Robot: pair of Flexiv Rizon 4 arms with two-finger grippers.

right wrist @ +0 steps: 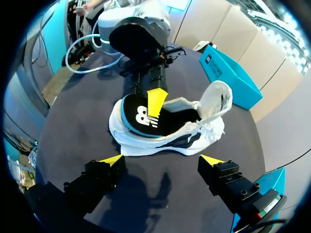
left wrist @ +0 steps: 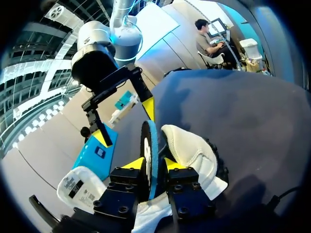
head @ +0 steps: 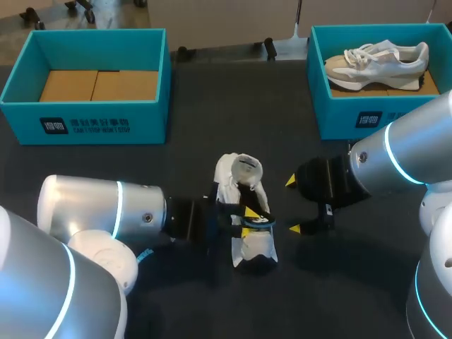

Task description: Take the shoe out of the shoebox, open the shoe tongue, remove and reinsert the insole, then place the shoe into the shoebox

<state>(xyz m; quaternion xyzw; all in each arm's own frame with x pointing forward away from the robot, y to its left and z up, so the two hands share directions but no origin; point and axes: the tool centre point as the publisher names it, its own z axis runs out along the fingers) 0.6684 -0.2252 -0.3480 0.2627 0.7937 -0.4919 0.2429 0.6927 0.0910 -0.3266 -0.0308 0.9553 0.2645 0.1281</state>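
On dark table point(head: 212, 106), centre: white shoe point(head: 239, 175), tongue raised, between my grippers. Left gripper point(left wrist: 154, 162) — fingers pinched on the black, blue-edged insole point(left wrist: 147, 150) at the shoe's opening. Right gripper point(right wrist: 162, 159) — fingers wide, beside the shoe, touching nothing. At the far edge, left shoebox point(head: 85, 123) and right shoebox point(head: 353, 116), the latter holding a second shoe point(head: 378, 60).

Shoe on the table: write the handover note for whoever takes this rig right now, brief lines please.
Left tool: shut on the insole, which sits partly out of the shoe.
Right tool: open, beside the shoe, holding nothing.
Shoe: on the table between the boxes, tongue pulled open.
Left shoebox holds only cardboard; right shoebox holds a second shoe.
Done: shoe out, tongue open.
Unclear whether the insole is coming out or going back.
To do: seat the insole, box the shoe.
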